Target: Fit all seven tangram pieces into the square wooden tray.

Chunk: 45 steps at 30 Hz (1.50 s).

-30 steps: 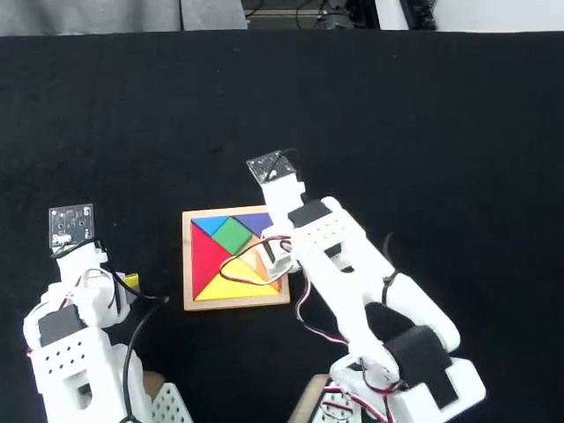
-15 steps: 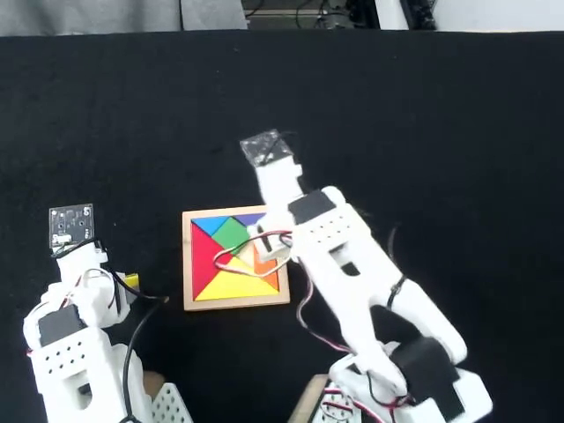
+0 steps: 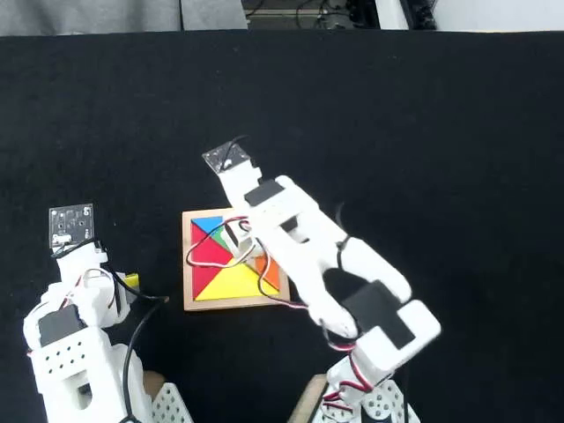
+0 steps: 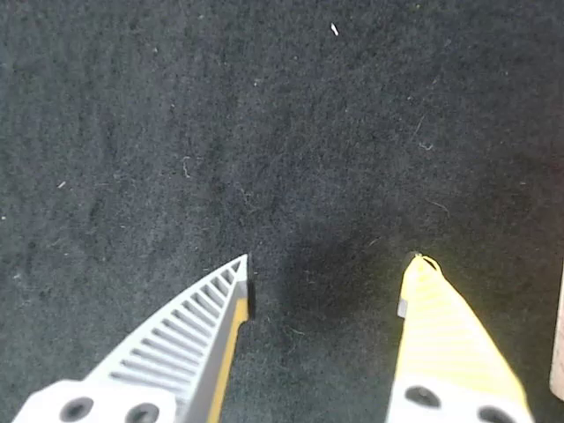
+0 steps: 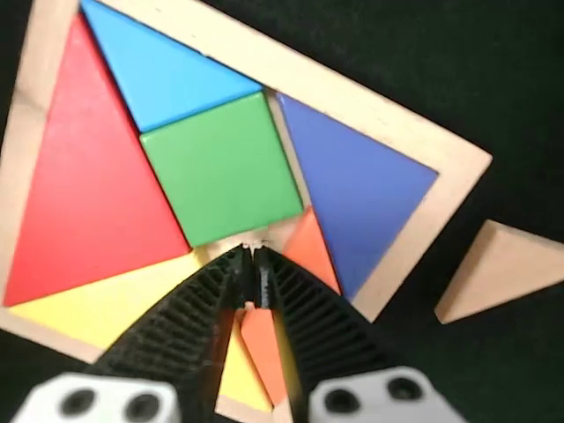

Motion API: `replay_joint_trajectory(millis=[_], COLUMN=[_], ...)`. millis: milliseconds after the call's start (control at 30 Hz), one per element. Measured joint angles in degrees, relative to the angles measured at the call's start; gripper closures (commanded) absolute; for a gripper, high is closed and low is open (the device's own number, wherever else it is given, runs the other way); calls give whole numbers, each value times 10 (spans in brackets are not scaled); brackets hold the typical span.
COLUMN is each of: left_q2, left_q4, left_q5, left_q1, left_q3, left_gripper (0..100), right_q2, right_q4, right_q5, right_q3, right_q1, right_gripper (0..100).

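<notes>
Directly beyond the tips of the clenched right pincer (image 5: 252,257) sits a green square wooden piece (image 5: 220,167), inside the square wooden tray (image 5: 379,122); the left pincer (image 4: 330,260) gapes released above black cloth (image 4: 264,106).

Lies open along the counter's (image 3: 423,132) far edge and right side; blocked above the tray (image 3: 187,264) by the right arm (image 3: 308,247), at the near-left corner by the left arm (image 3: 75,326).
</notes>
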<state>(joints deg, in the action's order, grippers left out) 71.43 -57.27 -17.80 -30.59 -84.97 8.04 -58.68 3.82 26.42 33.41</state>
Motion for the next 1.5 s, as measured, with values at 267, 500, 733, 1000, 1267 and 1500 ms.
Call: replay_joint_trajectory(millis=[267, 500, 733, 1000, 1267, 1500], left_q2=[0, 0, 0, 0, 0, 0], left_q4=[0, 0, 0, 0, 0, 0], left_q5=[0, 0, 0, 0, 0, 0], left_q1=[0, 0, 0, 0, 0, 0], left_q3=[0, 0, 0, 0, 0, 0], left_gripper=[730, 730, 730, 730, 730, 730], right_q2=[15, 15, -2, -166, -115, 10], right_q4=[18, 44, 16, -47, 4, -98], right_q5=[-1, -2, -4, -4, 106, 286], right_q3=[-7, -7, -7, 3, 33, -123], right_q1=[1, 1, 1, -79, -160, -146], right_gripper=[988, 988, 988, 982, 762, 762])
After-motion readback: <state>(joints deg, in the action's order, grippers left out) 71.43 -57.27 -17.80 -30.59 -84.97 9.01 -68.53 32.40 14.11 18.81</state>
